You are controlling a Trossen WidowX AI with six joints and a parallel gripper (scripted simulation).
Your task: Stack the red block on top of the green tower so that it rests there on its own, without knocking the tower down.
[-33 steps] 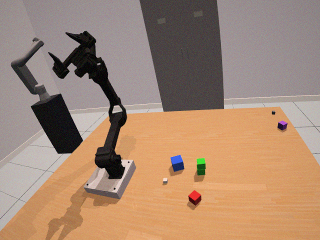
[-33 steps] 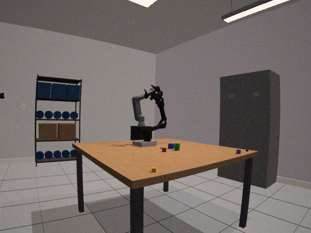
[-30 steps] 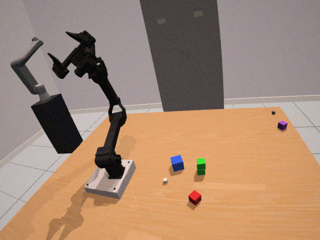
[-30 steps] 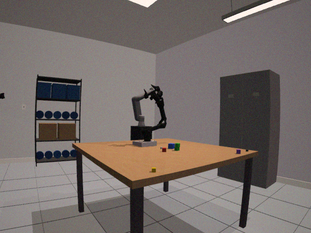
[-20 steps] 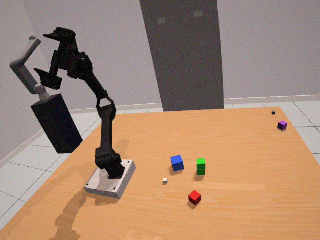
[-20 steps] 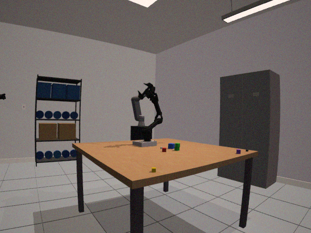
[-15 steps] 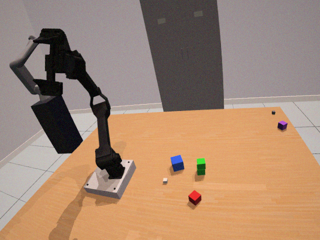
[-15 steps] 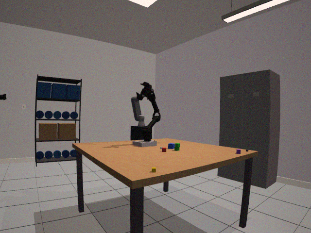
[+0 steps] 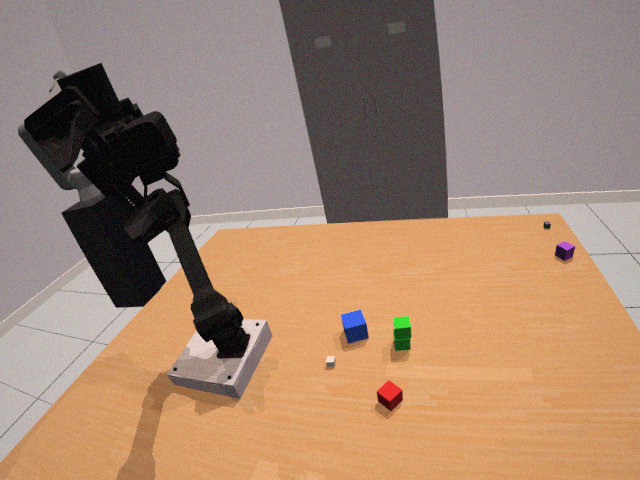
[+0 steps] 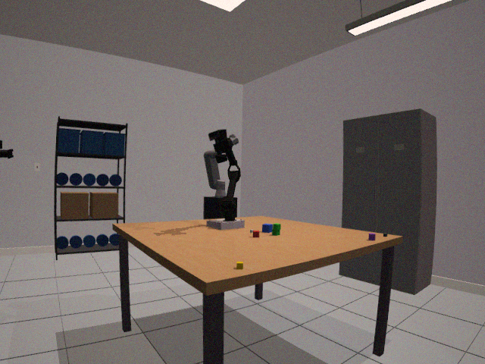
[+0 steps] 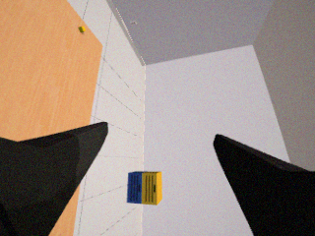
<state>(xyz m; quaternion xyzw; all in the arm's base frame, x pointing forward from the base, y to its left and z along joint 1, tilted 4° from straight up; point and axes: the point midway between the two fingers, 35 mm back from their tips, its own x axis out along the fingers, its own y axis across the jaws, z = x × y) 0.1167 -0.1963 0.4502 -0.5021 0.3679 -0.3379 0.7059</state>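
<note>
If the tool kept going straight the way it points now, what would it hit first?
Probably nothing soon: the open tool points off the table toward a far wall corner, where a blue-yellow box shows between its fingers. Depth is unclear.
</note>
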